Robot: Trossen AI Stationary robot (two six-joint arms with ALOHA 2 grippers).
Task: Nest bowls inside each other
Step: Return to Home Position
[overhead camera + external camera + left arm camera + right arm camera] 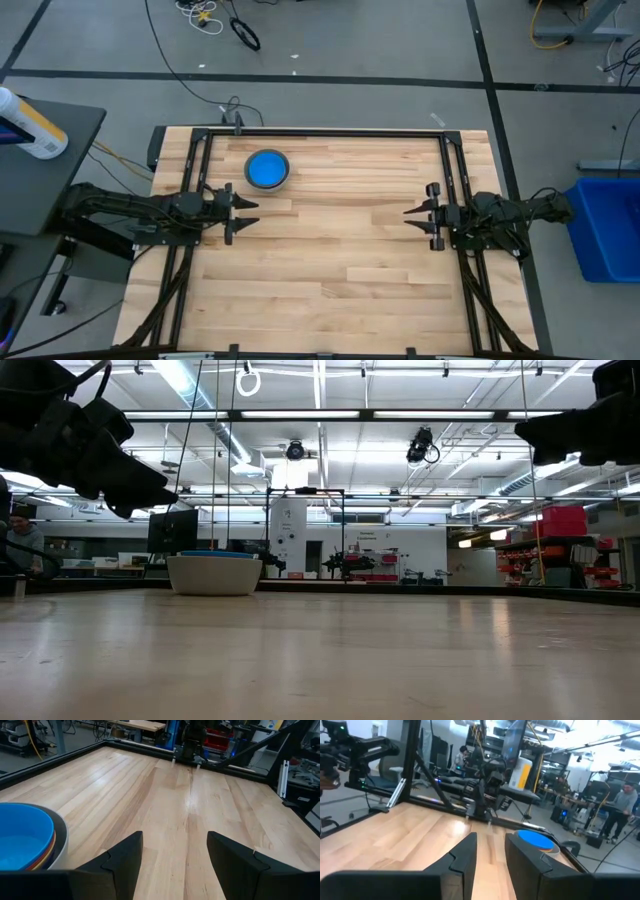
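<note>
One table (pixel 330 260), carrying all. One nested bowl stack (pixel 267 169), grey outermost, light blue uppermost, near the far edge. Left gripper (pixel 248 213), just beside the stack, and right gripper (pixel 410 218): fingers spread, empty, parked at opposite sides, since nesting looks finished.

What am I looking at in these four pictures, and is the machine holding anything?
It is a robot with two dark arms at a wooden table. One picture looks straight down, one looks level across the tabletop, and two come from cameras on the wrists. The left gripper and right gripper hover at opposite sides, both open, holding nothing. On the table stands a stack of bowls nested together: a light blue bowl innermost, a grey bowl outermost.
</note>
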